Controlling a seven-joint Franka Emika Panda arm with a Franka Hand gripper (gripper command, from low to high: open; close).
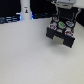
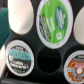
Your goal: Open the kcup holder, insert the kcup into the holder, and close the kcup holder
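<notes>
White counter [image 1: 30, 55]: broad pale surface; the kcup holder [image 1: 51, 34] stands on it toward the exterior view's right, with the arm directly above.
Kcup holder: black boxy unit, its tray of round slots exposed and pods visible on top, so the opening step looks done, as far as the blurred exterior view allows.
Kcup [image 2: 55, 19]: in the wrist view the bright green top shows large among the round slots, close under the camera; whether it sits fully seated in a slot or is held just above one cannot be told.
Neighbours: a teal-topped pod [image 2: 19, 54] and a red/white-topped pod [image 2: 76, 65] lie in slots near the green one; between them an empty slot [image 2: 47, 61] shows dark.
Tool [image 1: 62, 20]: it hangs right over the tray; its teal fingers stand apart in the exterior view, but whether they are pinching the kcup cannot be told.
Progress: judged from these pictures, the work is at the insertion step.
Left to do: confirm the kcup is seated and released, lift clear, then push the tray shut.
</notes>
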